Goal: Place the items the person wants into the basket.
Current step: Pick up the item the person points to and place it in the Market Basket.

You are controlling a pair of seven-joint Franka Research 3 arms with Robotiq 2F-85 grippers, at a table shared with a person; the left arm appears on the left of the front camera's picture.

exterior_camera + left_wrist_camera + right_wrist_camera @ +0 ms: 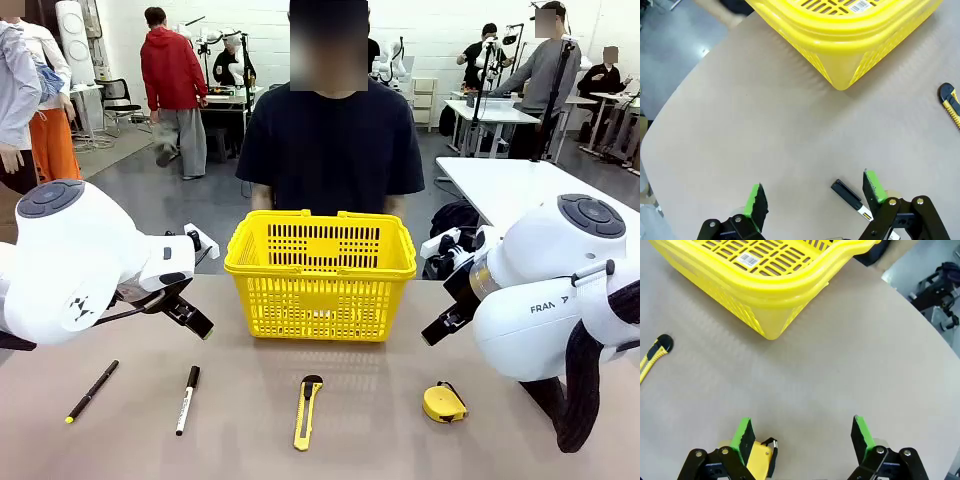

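The yellow basket (320, 275) stands mid-table in front of the person (335, 140), whose arms hang behind it. Along the near edge lie a thin black pen (92, 390), a black-capped marker (187, 399) and a yellow-and-black box cutter (308, 411). My left gripper (195, 320) hovers open left of the basket. In the left wrist view its fingers (757, 200) stand wide apart above the table, with the marker (850, 196) beside the right one. My right gripper (437, 330) hovers open right of the basket; in the right wrist view it (802, 436) holds nothing.
A round yellow tape measure (443, 402) lies at the near right, and in the right wrist view it (760, 455) sits just by one finger. The box cutter (652, 356) lies left of it. Bare tabletop (500, 430) surrounds the tools.
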